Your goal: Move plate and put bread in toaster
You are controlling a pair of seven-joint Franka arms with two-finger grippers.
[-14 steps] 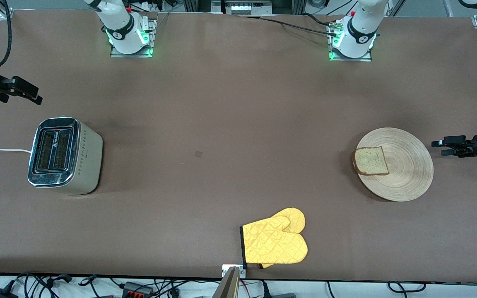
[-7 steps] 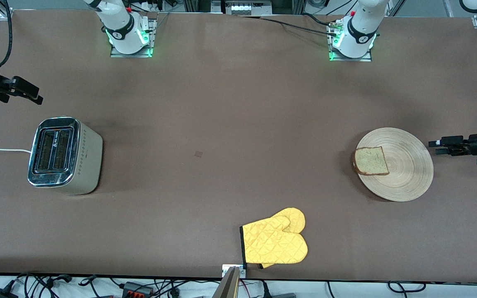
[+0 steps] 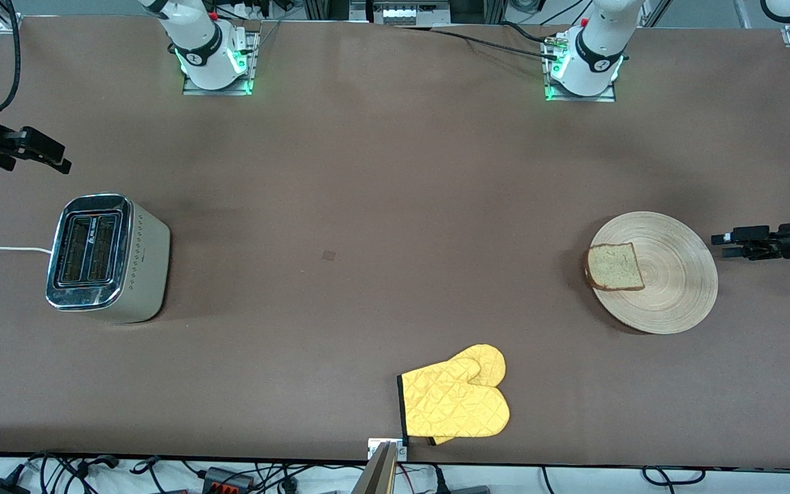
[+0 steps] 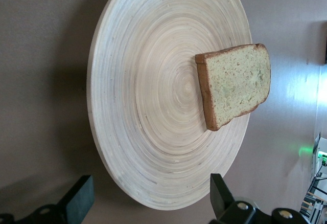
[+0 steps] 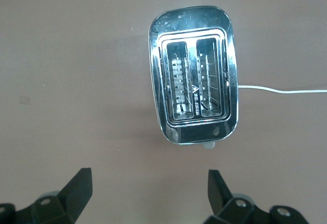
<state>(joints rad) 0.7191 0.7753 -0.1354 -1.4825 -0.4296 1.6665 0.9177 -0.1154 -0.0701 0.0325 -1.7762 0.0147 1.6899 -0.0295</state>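
Front view shows the bread [image 3: 614, 267] on the plate [image 3: 676, 288]. Left gripper [image 3: 724, 245] waits beside the plate, jaws open; right gripper [image 3: 52, 159] near the toaster [image 3: 103, 257], open too. Grab the rim gently and keep it level.

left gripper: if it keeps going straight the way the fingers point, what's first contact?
Most likely the plate. The left gripper, open, points at the rim at the left arm's end of the table, with only bare table between. The bread lies past the plate's middle. Its height is unclear, so it might skim over the rim.
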